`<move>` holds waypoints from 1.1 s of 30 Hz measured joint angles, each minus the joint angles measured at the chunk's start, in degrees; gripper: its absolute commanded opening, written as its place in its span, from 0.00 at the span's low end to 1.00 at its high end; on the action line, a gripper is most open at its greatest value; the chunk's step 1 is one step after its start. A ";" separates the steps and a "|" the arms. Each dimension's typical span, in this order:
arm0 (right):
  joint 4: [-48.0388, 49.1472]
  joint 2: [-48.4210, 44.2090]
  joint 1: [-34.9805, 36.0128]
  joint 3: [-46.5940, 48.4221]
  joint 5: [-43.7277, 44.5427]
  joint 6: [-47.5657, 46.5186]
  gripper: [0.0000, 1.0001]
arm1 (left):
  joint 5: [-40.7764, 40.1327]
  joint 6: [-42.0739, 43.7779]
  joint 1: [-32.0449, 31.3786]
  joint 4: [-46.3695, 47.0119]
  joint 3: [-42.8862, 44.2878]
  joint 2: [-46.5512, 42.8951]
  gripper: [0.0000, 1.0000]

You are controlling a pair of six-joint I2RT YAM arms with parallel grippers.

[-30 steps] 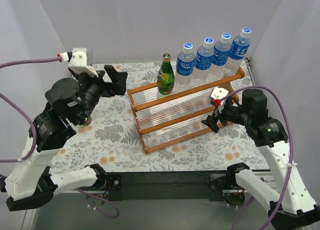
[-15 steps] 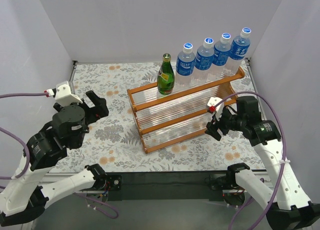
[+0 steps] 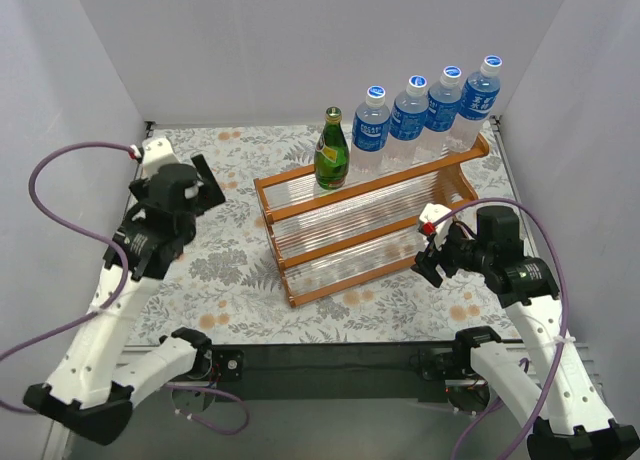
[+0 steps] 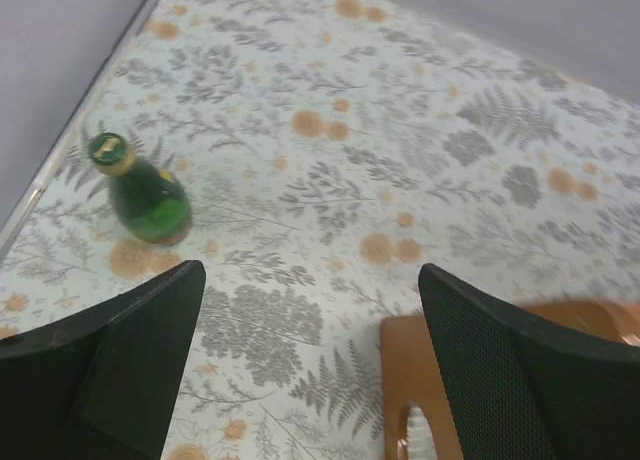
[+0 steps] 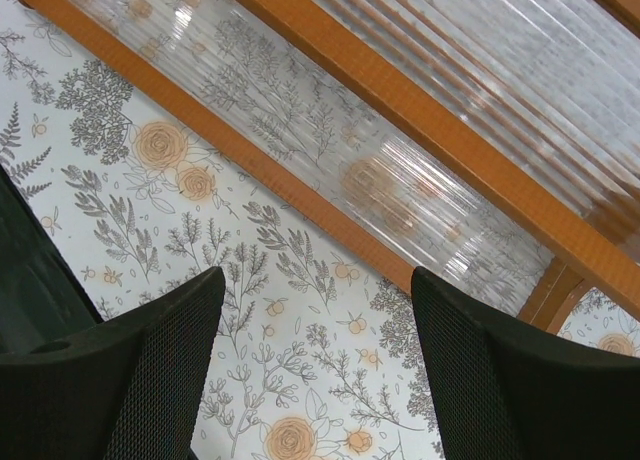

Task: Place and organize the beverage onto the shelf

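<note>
Bottles stand in two places, and the odd one out is far to the left. A lone green bottle [image 4: 147, 197] stands upright on the flowered table [image 3: 240, 270], close to its left edge. Only the left wrist view catches it; from overhead the arm hides that spot. The left gripper [image 4: 310, 280] hangs above the table with its black fingers [image 4: 120, 355] spread wide, holding nothing. The bottle sits beyond the left fingertip, apart from it and not between the two. A corner of the orange-brown shelf [image 4: 415, 370] shows by the right finger.

Moving right, the shelf [image 3: 345, 192] sits at a slant on the table, its steps rising toward the back wall. On the top tier a second green bottle [image 3: 331, 152] stands upright near the left end. Just to its right four clear bottles [image 3: 409, 110] with blue labels and white caps run in a tight row to the right end, all upright.

Farthest right, the right gripper [image 5: 315, 280] hovers by the front right corner of the shelf, near its lowest tier but not touching it. Its fingers [image 5: 510, 380] are spread wide, with only flowered cloth and the front rail showing between them.
</note>
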 measured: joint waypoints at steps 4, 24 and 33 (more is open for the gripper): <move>1.46 -1.29 -0.98 -2.99 0.37 0.13 0.81 | 14.53 4.50 23.98 5.11 -1.53 5.03 0.86; 9.07 -6.97 -5.20 -12.00 -0.70 0.13 0.81 | 18.88 3.87 40.06 19.54 -21.31 7.26 0.92; 10.16 -8.48 -5.42 -12.02 -1.25 0.13 0.81 | 19.10 7.65 43.41 29.75 -21.16 14.82 0.86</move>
